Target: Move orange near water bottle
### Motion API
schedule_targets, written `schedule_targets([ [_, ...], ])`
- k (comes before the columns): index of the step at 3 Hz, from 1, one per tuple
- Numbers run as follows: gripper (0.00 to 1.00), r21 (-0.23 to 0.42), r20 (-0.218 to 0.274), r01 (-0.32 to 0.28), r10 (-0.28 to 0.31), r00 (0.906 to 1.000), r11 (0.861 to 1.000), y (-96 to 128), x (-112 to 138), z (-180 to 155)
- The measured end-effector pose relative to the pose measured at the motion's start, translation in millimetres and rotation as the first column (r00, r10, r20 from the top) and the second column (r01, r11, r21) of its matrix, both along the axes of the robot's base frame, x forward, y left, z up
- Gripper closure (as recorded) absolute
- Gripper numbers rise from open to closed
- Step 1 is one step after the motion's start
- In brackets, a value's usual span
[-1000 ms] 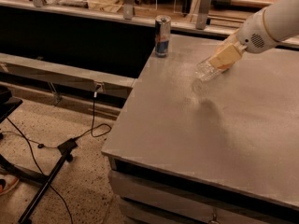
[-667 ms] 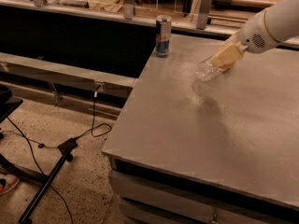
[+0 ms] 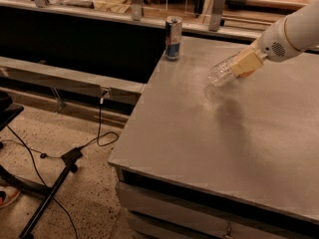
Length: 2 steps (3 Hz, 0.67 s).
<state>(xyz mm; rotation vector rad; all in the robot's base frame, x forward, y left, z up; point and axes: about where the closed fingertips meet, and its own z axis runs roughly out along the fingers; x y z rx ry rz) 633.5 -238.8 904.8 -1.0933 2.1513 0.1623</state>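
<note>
Little had changed since the earlier frames: the gripper (image 3: 244, 63) had shifted only slightly at the upper right of the frame, and the water bottle (image 3: 221, 73) had shifted slightly with it. The white arm (image 3: 294, 34) entered from the upper right edge, with the gripper low over the table surface and overlapping the upper right end of the bottle. The bottle was tilted on its side, its base pointing toward the lower left. Whether the gripper was open or closed could not be determined. A thin orange-coloured edge showed just under the gripper and was judged to be the orange (image 3: 248, 74), mostly hidden; whether it was held or resting on the table could not be determined. If so, the orange was already just beside the bottle, and the step in hand was judged to be the final placement. The next move would call for a gentle release and a retreat up and to the right, without nudging the light bottle, which could roll. The drink can (image 3: 173, 38) stood upright, well apart, at the upper centre.
</note>
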Motion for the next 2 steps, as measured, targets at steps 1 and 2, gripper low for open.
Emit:
schedule_targets([
  [1, 1.0, -0.009, 0.004, 0.021, -0.021, 0.9998, 1.0, -10.9, 0.9, -2.6],
  [2, 0.84, -0.015, -0.026, 0.015, -0.015, 0.9996, 1.0, -13.2, 1.2, -13.0],
])
